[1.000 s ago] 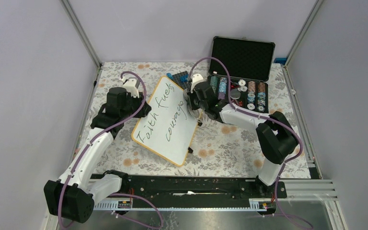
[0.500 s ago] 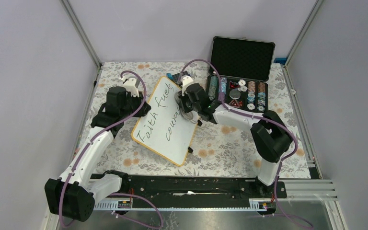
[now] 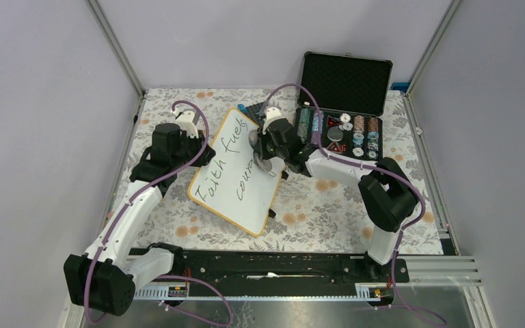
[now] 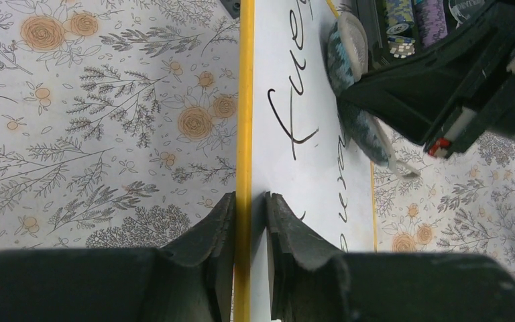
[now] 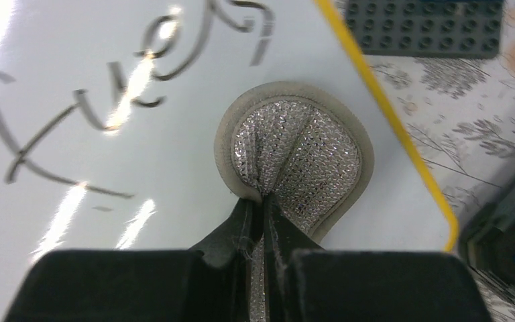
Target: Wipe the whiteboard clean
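Note:
The whiteboard [image 3: 229, 179] lies tilted on the flowered table, white with a yellow rim and black handwriting. My left gripper [image 3: 202, 156] is shut on the whiteboard's left rim [image 4: 244, 134]; its fingers [image 4: 288, 228] sit either side of the yellow edge. My right gripper [image 3: 263, 152] is shut on a round silvery scrub pad [image 5: 295, 157] and presses it on the board's upper right part, beside the written word [image 5: 74, 114]. The pad also shows in the left wrist view [image 4: 355, 100]. The wiped patch under the pad is hidden.
An open black chip case [image 3: 342, 109] with stacks of chips stands at the back right, close behind my right arm. A dark studded plate [image 5: 422, 27] lies just past the board's far edge. Metal frame posts [image 3: 116, 48] border the table.
My right gripper with the pad has moved left from the board's right edge onto the writing, covering the end of the lower word. The left gripper has stayed put on the rim.

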You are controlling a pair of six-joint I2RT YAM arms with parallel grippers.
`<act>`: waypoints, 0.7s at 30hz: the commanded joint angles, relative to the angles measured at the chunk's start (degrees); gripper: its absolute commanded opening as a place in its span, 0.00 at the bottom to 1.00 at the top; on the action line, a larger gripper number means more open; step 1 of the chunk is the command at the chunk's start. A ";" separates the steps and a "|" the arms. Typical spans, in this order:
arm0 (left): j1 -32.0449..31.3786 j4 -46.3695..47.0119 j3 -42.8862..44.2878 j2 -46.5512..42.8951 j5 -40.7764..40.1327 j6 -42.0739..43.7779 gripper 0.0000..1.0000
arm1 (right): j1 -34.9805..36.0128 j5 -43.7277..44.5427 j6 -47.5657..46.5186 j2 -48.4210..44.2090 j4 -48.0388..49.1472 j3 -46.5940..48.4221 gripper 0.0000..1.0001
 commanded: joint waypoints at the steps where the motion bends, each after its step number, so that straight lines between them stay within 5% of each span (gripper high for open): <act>1: -0.43 1.43 -0.48 -0.29 -0.80 1.72 0.00 | -5.53 -0.62 5.76 1.32 -0.24 -3.53 0.00; 6: -0.43 1.40 -0.40 -0.22 -0.63 1.64 0.00 | -7.81 -0.71 4.66 0.22 -0.51 -6.07 0.00; 12: -0.43 1.38 -0.26 0.07 -0.80 1.64 0.00 | -7.15 -10.56 6.61 2.07 -0.24 -2.36 0.00; 21: -0.43 1.43 -0.39 0.24 -1.02 1.65 0.00 | 2.43 -13.62 8.11 0.69 0.65 3.36 0.00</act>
